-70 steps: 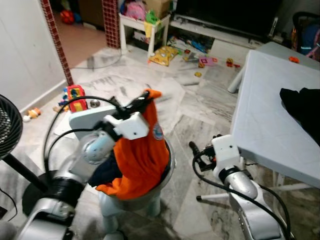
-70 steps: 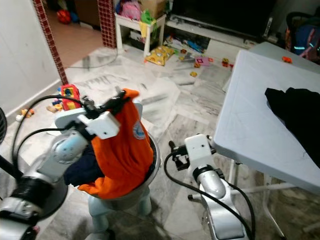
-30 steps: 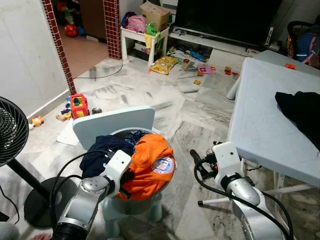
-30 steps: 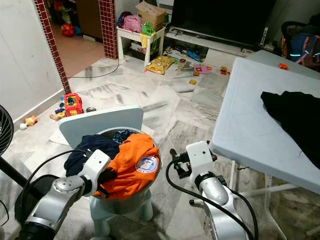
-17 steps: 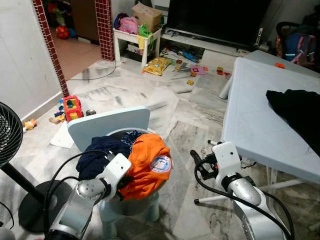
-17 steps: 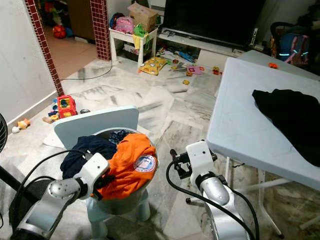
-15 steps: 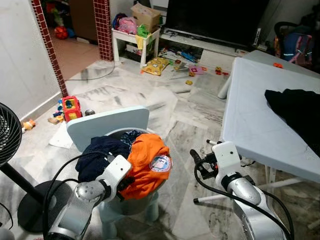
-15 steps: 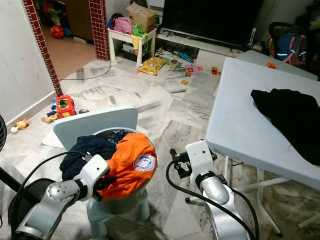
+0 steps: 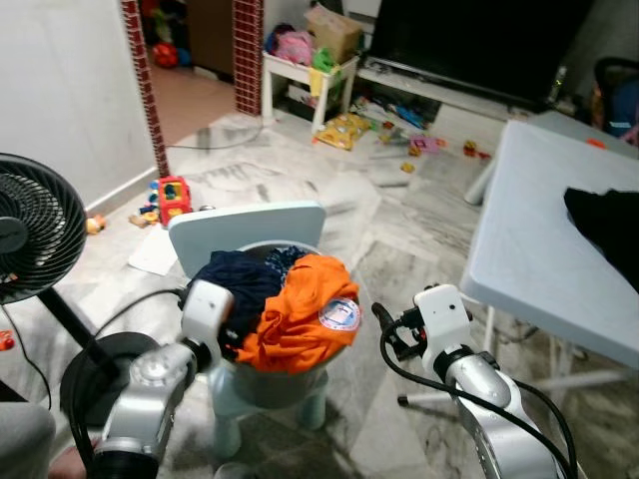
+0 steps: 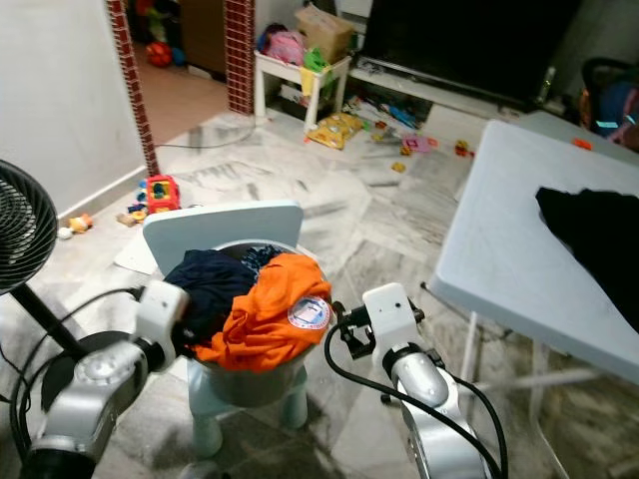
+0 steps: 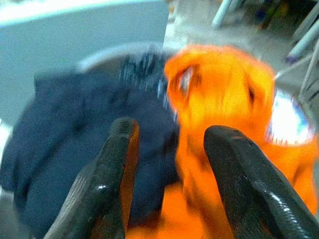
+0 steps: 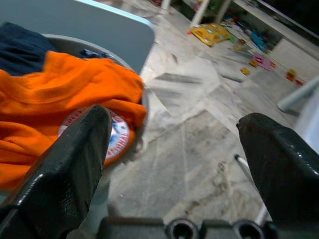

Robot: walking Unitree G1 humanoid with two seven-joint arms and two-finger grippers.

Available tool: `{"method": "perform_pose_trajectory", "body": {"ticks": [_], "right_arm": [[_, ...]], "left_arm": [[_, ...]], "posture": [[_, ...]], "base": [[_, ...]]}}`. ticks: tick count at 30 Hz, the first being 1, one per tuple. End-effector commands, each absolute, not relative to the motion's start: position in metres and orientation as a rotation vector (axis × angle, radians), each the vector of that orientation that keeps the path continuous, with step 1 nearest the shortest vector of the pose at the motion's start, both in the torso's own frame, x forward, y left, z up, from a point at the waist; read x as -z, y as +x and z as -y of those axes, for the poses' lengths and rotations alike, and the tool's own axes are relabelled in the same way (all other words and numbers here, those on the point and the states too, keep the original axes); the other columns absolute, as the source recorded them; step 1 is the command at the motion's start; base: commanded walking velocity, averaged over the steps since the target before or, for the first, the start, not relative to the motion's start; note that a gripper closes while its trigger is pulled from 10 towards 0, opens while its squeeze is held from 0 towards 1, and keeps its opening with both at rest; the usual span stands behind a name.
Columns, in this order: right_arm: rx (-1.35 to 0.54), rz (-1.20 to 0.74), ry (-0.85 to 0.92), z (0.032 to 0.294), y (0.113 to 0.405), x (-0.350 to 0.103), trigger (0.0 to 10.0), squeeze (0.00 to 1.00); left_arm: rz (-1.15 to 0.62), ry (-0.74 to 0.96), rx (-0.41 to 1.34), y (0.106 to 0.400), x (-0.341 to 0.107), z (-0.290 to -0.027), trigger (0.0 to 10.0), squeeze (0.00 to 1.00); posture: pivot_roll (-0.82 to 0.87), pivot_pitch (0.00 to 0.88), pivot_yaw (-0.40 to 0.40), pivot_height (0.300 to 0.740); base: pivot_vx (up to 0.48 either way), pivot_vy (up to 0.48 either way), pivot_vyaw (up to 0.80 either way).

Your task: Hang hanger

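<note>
An orange shirt [image 9: 305, 319] with a round badge lies bunched in a grey basin [image 9: 268, 384], next to a dark navy garment [image 9: 240, 279]. The basin rests on a small pale-blue chair [image 9: 245, 225]. My left gripper [image 11: 172, 164] is at the basin's left rim, open, its fingers [image 11: 117, 164] pointing at both garments and holding nothing. My right gripper [image 9: 391, 334] hovers low just right of the basin, open wide and empty; in its wrist view the right gripper [image 12: 174, 169] frames the orange shirt [image 12: 65, 104] and the marble floor.
A black standing fan [image 9: 30, 230] is at the left. A white folding table [image 9: 529, 249] with a black garment [image 9: 609, 220] on it stands to the right. Toys [image 9: 172, 190] litter the marble floor; a low white shelf [image 9: 300, 65] and a brick pillar [image 9: 140, 70] stand beyond.
The orange shirt, held up by my left gripper 2.3 s ago, now lies in the basin. My left arm has drawn back to the basin's left side. The camera has panned left.
</note>
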State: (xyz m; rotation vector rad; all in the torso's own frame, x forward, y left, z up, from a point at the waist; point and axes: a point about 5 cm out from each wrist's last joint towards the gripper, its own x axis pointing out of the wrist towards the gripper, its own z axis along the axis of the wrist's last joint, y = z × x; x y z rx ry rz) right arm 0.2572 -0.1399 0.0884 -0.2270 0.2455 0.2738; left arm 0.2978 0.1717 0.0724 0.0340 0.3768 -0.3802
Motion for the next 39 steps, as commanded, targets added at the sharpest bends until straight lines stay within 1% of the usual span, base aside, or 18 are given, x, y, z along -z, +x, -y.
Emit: {"method": "perform_pose_trajectory", "body": {"ticks": [1,6,8,10,15,21,23,26,28,29,39], "right_arm": [[-0.255,-0.237,-0.231,0.145,0.257,-0.092,10.0,0.0],[-0.25,-0.238,-0.228,0.146,0.255,-0.091,10.0,0.0],[-0.249,-0.241,-0.225,0.145,0.254,-0.09,10.0,0.0],[-0.25,-0.243,-0.225,0.145,0.254,-0.09,10.0,0.0],[-0.258,-0.248,-0.226,0.144,0.254,-0.089,10.0,0.0],[-0.265,-0.249,-0.229,0.143,0.256,-0.089,10.0,0.0],[-0.271,-0.246,-0.232,0.142,0.256,-0.089,10.0,0.0],[-0.273,-0.246,-0.233,0.141,0.257,-0.089,10.0,0.0],[-0.277,-0.247,-0.236,0.141,0.256,-0.088,10.0,0.0],[-0.279,-0.247,-0.237,0.141,0.256,-0.088,10.0,0.0],[-0.285,-0.247,-0.241,0.14,0.257,-0.089,10.0,0.0]], "left_arm": [[-0.351,0.014,0.408,0.304,-0.078,-0.161,10.0,0.0],[-0.336,0.016,0.42,0.311,-0.084,-0.154,10.0,0.0],[-0.332,0.025,0.347,0.314,-0.085,-0.157,10.0,0.0],[-0.345,0.023,0.321,0.314,-0.084,-0.158,10.0,0.0],[-0.407,-0.042,0.31,0.307,-0.08,-0.154,10.0,0.0],[-0.442,-0.068,0.305,0.299,-0.082,-0.146,10.0,0.0],[-0.5,-0.122,0.274,0.291,-0.077,-0.145,10.0,0.0],[-0.534,-0.137,0.269,0.287,-0.073,-0.145,10.0,0.0],[-0.589,-0.218,0.24,0.279,-0.067,-0.145,10.0,0.0],[-0.604,-0.237,0.221,0.278,-0.065,-0.146,10.0,1.0],[-0.603,-0.238,0.194,0.288,-0.07,-0.153,10.0,1.0]], "posture": [[0.1,0.018,-0.1,0.74],[0.1,0.019,-0.095,0.74],[0.1,0.023,-0.095,0.74],[0.1,0.023,-0.095,0.74],[0.11,0.031,-0.101,0.74],[0.11,0.03,-0.103,0.74],[0.11,0.031,-0.102,0.74],[0.11,0.03,-0.103,0.74],[0.11,0.03,-0.105,0.74],[0.11,0.03,-0.106,0.74],[0.11,0.031,-0.107,0.74]], "base": [[0.274,0.0,0.0],[0.106,0.0,0.0],[0.0,0.0,0.0],[0.0,0.0,0.0],[0.0,0.0,0.0],[0.0,0.0,0.0],[0.0,0.0,0.0],[0.0,0.0,0.0],[0.0,0.0,0.0],[0.0,0.0,0.0],[0.0,0.0,0.0]]}}
